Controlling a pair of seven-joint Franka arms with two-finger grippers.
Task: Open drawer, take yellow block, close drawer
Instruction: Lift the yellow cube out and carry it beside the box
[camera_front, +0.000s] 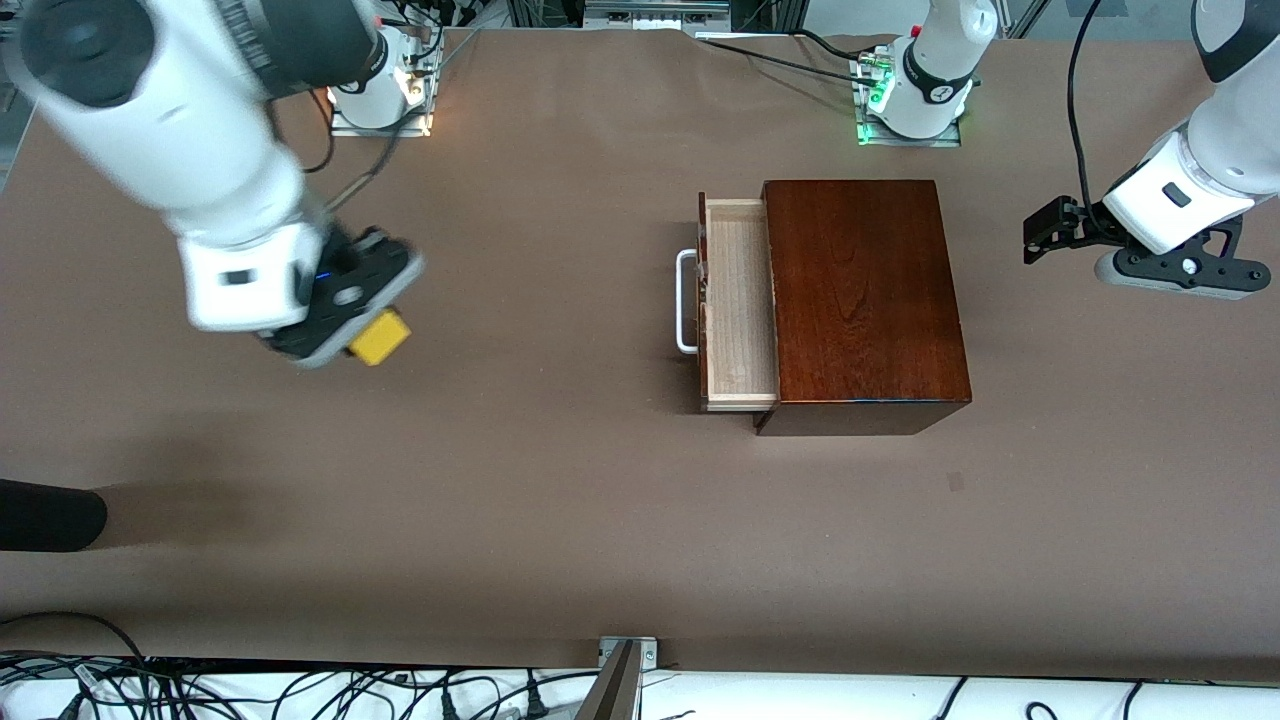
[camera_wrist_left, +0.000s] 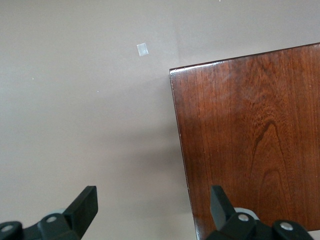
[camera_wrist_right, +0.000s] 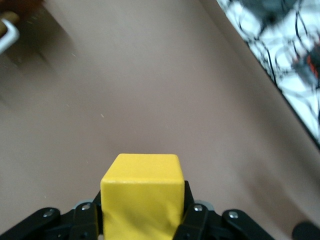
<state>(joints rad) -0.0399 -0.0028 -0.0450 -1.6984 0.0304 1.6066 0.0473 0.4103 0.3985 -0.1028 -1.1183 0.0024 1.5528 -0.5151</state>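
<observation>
The glossy mahogany box (camera_front: 860, 300) stands mid-table. Its drawer (camera_front: 738, 305) is pulled out toward the right arm's end, the pale wood tray bare inside, with the white bar handle (camera_front: 685, 302) at its front. My right gripper (camera_front: 372, 338) is shut on the yellow block (camera_front: 380, 337) and holds it in the air over bare table near the right arm's end; the block (camera_wrist_right: 141, 195) fills the right wrist view between the fingers. My left gripper (camera_front: 1040, 238) is open and empty, held up past the box toward the left arm's end; its wrist view shows a corner of the box (camera_wrist_left: 250, 135).
The brown table mat (camera_front: 560, 500) lies bare around the box. A dark object (camera_front: 50, 515) pokes in at the table's edge at the right arm's end. Cables (camera_front: 300, 695) run along the table edge nearest the front camera.
</observation>
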